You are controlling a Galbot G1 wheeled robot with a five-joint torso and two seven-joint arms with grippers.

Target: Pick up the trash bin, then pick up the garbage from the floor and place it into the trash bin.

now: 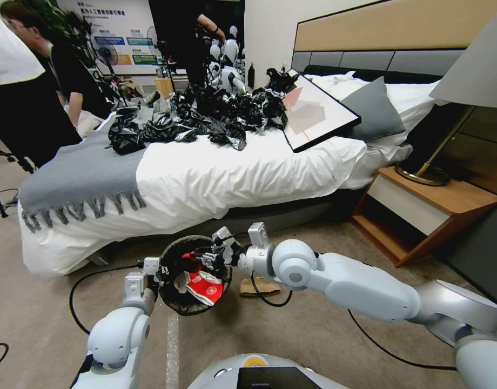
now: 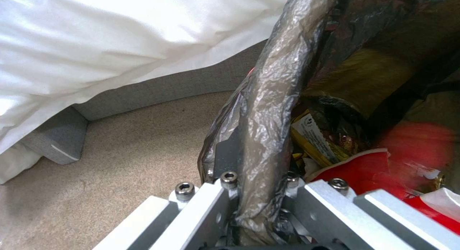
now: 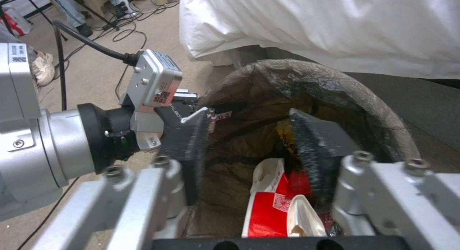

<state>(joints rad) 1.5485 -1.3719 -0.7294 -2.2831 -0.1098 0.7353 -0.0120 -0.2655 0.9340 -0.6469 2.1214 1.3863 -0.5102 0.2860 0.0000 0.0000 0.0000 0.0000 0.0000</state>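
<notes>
The left gripper clamps the bin's rim; the right gripper hangs spread open over its mouth.

One trash bin, one brown paper bag, two grippers, one lamp

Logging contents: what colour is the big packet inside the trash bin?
Red and white packet, clearest in the right wrist view.

The small round dark plastic trash bin hangs before the white-sheeted bed; a flattened brown paper bag lies right of it on the floor.
</notes>
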